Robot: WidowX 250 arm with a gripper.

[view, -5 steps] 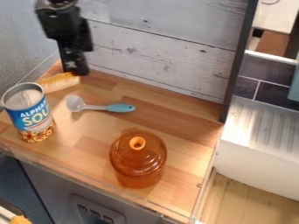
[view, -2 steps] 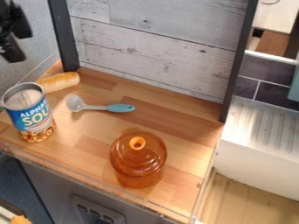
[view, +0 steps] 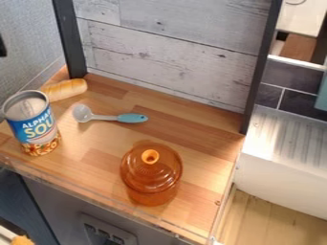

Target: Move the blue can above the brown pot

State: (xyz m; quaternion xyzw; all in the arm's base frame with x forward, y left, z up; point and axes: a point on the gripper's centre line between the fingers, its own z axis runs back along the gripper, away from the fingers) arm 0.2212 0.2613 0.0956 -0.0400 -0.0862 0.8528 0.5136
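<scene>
The blue can (view: pixel 34 125), a soup can with an open metal rim, stands upright at the left side of the wooden counter. The brown pot (view: pixel 151 173), translucent amber with a lid and an orange knob, stands near the counter's front, to the right of the can and nearer the camera. A gap of bare wood lies between the two. A small black piece of the gripper (view: pixel 3 47) shows at the left edge, above the height of the can and apart from it.
A toy bread loaf (view: pixel 64 89) lies behind the can. A spoon with a light blue handle (view: pixel 131 117) lies mid-counter. Dark posts and a grey plank wall (view: pixel 172 48) bound the back. A white ridged sink unit (view: pixel 287 158) is at the right.
From above the bread at the upper left, the gripper has moved left, almost out of the frame. The can, pot, spoon and bread have not moved.
</scene>
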